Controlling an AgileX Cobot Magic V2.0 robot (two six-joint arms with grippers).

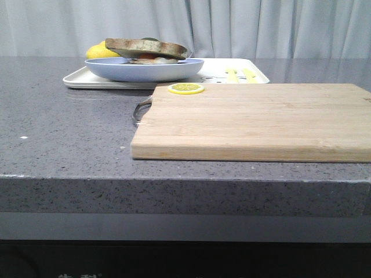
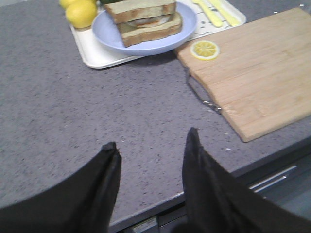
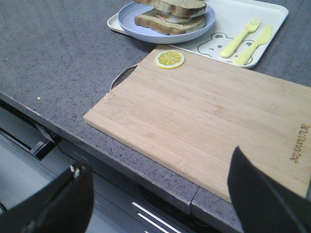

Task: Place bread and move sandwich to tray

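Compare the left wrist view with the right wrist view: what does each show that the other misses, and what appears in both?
Only the left wrist view shows the lemons at the tray's far corner, and the open left tool.

Only the right wrist view shows the bear drawing on the tray, the board's engraved logo, and the open right tool.

Both show the sandwich on the plate, the tray, the yellow fork and knife, the lemon slice and the board.
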